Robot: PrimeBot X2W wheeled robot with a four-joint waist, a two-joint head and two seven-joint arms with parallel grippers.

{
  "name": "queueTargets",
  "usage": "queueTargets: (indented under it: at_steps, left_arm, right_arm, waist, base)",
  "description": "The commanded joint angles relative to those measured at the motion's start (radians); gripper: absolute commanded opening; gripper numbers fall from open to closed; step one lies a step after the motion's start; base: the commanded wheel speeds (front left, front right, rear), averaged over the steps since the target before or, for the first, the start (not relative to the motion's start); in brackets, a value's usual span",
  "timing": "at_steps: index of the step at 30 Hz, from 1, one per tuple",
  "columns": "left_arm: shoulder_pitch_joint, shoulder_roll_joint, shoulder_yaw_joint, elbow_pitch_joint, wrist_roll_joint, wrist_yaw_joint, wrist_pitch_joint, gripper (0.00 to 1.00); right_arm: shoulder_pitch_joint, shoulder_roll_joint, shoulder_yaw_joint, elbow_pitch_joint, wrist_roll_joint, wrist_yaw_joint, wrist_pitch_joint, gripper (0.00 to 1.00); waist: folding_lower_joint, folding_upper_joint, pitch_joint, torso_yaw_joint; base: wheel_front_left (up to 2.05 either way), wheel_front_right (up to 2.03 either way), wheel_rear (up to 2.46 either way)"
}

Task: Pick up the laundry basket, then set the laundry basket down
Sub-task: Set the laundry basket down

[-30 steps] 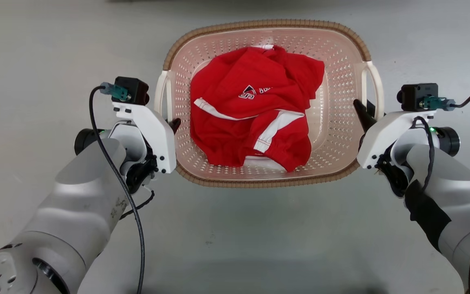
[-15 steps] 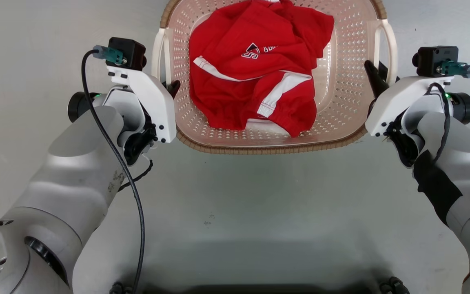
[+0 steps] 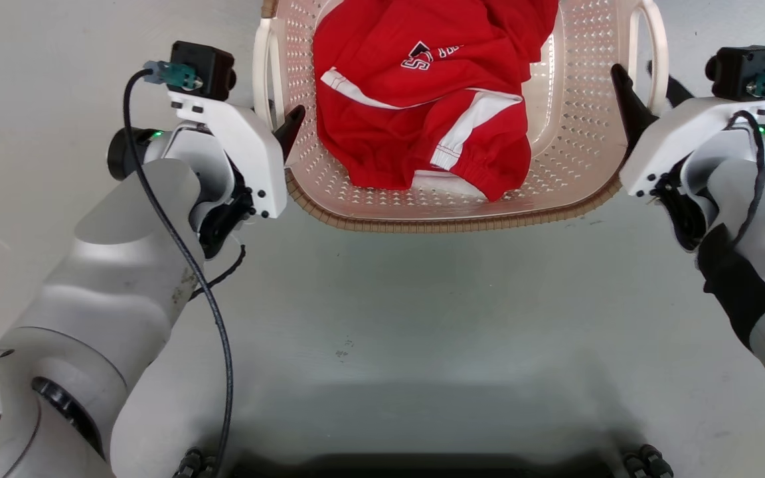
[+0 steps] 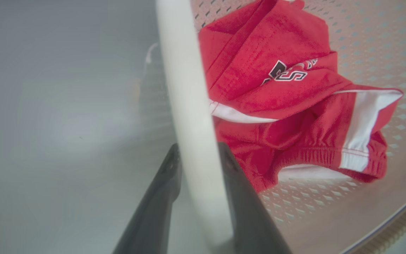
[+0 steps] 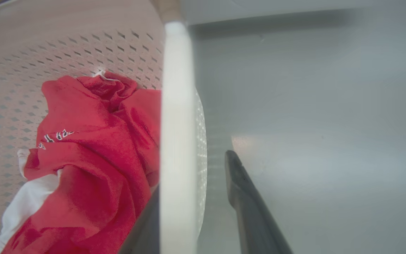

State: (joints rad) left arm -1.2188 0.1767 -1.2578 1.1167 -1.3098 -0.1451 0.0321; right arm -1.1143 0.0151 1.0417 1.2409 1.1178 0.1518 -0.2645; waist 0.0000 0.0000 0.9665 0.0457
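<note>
I judge the pale pink perforated plastic laundry basket (image 3: 575, 166) set down. My right pincer (image 3: 635, 76) gapes around its white loop handle (image 5: 174, 106); my left pincer (image 4: 198, 155) straddles the other, grip unclear. Next: withdraw both.

laundry basket (image 3: 455, 224), far end off-frame

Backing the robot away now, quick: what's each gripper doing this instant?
Left gripper: fingers astride the left handle of the laundry basket; clamped or loose cannot be told.
Right gripper: open, outer finger clear of the right handle.
</note>
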Motion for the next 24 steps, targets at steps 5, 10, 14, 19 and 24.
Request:
queueTargets:
  at_steps: [5,10,14,19,24]
  left_arm:
    - [0.001,0.096,0.001,-0.021,0.015,0.014,-0.058,1.0]
    - [0.001,0.104,-0.003,-0.043,0.009,0.014,-0.077,1.0]
    - [0.002,0.11,-0.006,-0.07,-0.006,0.014,-0.087,1.0]
    - [0.004,0.116,-0.011,-0.085,-0.019,0.014,-0.098,1.0]
    - [0.006,0.117,-0.013,-0.091,-0.032,0.014,-0.109,1.0]
  right_arm:
    - [0.09,-0.065,-0.036,0.005,-0.046,-0.021,0.003,1.0]
    - [0.098,-0.065,-0.056,-0.025,-0.076,-0.021,0.003,1.0]
    - [0.119,-0.065,-0.066,-0.072,-0.099,-0.021,0.003,1.0]
    - [0.13,-0.065,-0.088,-0.105,-0.122,-0.021,0.003,1.0]
    - [0.136,-0.065,-0.103,-0.12,-0.144,-0.021,0.003,1.0]
  waist:
    - [0.0,0.0,0.002,0.0]
    - [0.0,0.0,0.006,0.001]
    - [0.0,0.0,0.007,0.002]
    - [0.0,0.0,0.008,0.002]
    - [0.0,0.0,0.008,0.004]
  base:
    - [0.0,0.0,0.0]
    - [0.0,0.0,0.0]
    - [0.0,0.0,0.0]
    - [0.0,0.0,0.0]
    - [0.0,0.0,0.0]
